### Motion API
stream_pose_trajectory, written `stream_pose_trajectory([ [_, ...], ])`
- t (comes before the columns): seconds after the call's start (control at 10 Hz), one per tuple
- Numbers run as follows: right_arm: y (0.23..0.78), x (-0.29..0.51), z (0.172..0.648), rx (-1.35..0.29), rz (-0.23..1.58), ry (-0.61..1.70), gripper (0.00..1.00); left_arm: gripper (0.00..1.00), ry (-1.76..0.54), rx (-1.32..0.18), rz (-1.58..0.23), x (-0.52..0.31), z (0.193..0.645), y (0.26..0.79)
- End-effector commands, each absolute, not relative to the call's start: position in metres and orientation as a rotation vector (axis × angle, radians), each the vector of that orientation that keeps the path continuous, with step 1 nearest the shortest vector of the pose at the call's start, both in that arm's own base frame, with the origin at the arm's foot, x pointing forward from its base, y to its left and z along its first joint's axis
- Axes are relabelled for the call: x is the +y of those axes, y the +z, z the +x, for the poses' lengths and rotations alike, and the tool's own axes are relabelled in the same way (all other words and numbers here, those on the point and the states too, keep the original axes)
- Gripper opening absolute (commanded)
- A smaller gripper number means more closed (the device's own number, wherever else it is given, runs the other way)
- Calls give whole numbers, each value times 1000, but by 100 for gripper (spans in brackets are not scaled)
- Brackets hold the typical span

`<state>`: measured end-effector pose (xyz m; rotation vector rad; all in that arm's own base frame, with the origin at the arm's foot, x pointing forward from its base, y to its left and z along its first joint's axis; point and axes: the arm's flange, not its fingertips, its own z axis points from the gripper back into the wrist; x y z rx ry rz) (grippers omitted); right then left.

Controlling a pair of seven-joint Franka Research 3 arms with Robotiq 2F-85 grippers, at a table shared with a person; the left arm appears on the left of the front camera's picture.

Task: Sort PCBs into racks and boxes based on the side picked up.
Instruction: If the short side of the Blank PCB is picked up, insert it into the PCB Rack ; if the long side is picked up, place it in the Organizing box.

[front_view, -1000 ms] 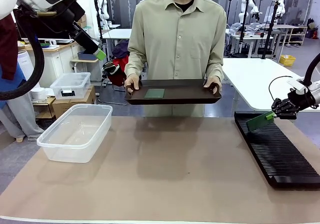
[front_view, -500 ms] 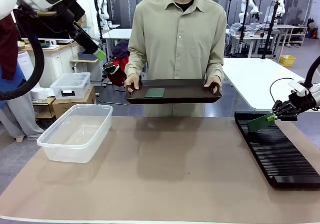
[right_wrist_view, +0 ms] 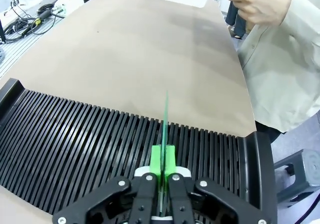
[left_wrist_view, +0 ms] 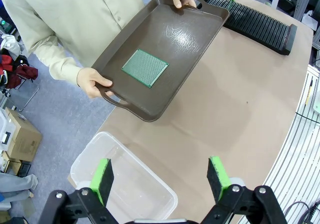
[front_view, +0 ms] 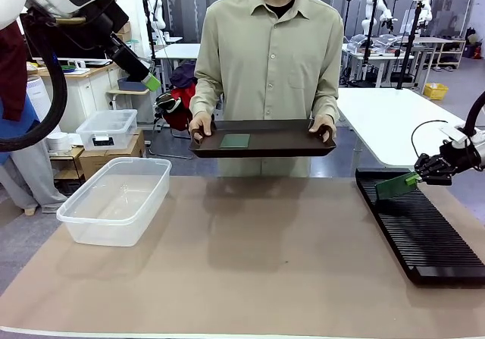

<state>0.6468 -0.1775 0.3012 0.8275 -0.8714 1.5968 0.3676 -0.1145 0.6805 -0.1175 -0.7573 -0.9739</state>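
Observation:
One green PCB [front_view: 394, 186] stands on edge, tilted, over the far end of the black slotted rack [front_view: 424, 233]. My right gripper [front_view: 413, 177] is shut on its edge. In the right wrist view the PCB [right_wrist_view: 165, 119] runs edge-on between the green pads [right_wrist_view: 156, 160], in line with the rack's [right_wrist_view: 75, 139] slots. A second PCB [front_view: 234, 140] lies flat on the dark tray [front_view: 288, 138] that the person holds in both hands. My left gripper [front_view: 148, 80] hangs open, high at the left, above the clear box [front_view: 114, 199]. Its wrist view shows that PCB [left_wrist_view: 145, 67] and the box [left_wrist_view: 125, 184].
A smaller clear lidded bin [front_view: 106, 129] sits on cardboard boxes beyond the table's left edge. The person's hands [left_wrist_view: 94, 82] grip the tray's handles at the far side. The brown table surface [front_view: 250, 255] lies bare between box and rack.
My right gripper and its PCB have shifted slightly right and down at the rack's far end. The left arm, tray and person stay still.

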Motion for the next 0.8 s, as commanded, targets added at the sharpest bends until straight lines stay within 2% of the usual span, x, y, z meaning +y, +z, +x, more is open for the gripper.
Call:
stream_pose_trajectory([
  [0.0,298,-182,649,-836,848,1597,22,100,-972,-754,-118,-114,367,678],
  [0.1,301,-183,649,-831,846,1601,34,100,-972,-754,-118,-114,367,678],
  [0.4,302,-182,648,-827,836,1617,61,100,-972,-754,-118,-114,367,678],
  [0.7,312,-183,645,-845,805,1630,93,100,-972,-754,-118,-114,367,678],
])
